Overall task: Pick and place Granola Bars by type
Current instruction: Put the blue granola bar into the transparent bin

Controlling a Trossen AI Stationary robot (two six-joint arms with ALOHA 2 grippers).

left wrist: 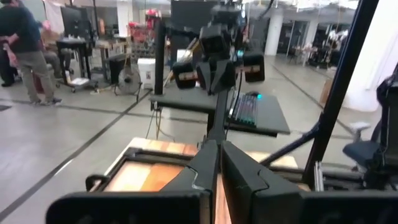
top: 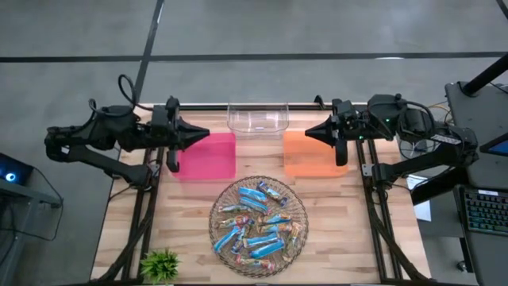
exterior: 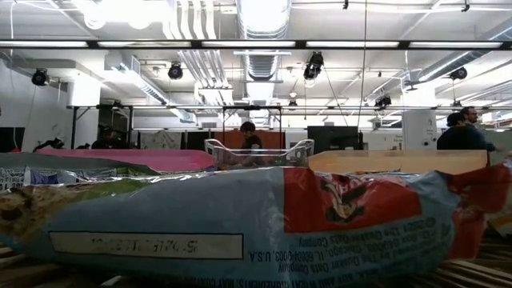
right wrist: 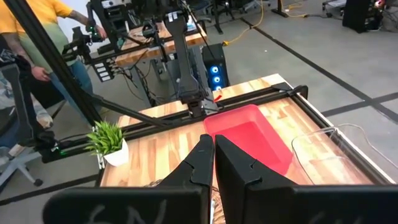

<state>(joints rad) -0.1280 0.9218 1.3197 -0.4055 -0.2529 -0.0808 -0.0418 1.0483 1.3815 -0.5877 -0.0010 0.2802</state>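
Observation:
Many small wrapped Granola Bars (top: pixel 255 225), mostly blue, lie heaped in a round wire basket (top: pixel 295 208) at the table's near middle. One blue and red bar (exterior: pixel 240 224) fills the front of the low view. My left gripper (top: pixel 205 135) hangs shut and level above the far edge of the pink tray (top: pixel 208 157), holding nothing. My right gripper (top: pixel 309 135) hangs shut above the orange tray (top: pixel 311 155), also holding nothing. In the wrist views the left fingertips (left wrist: pixel 219 155) and the right fingertips (right wrist: pixel 213 149) are closed together.
A clear plastic tray (top: pixel 258 117) stands at the far edge between the pink and orange trays. A small green plant (top: pixel 161 264) sits at the near left corner. A keyboard desk (top: pixel 484 210) stands right of the table. People stand in the room beyond (right wrist: pixel 37 37).

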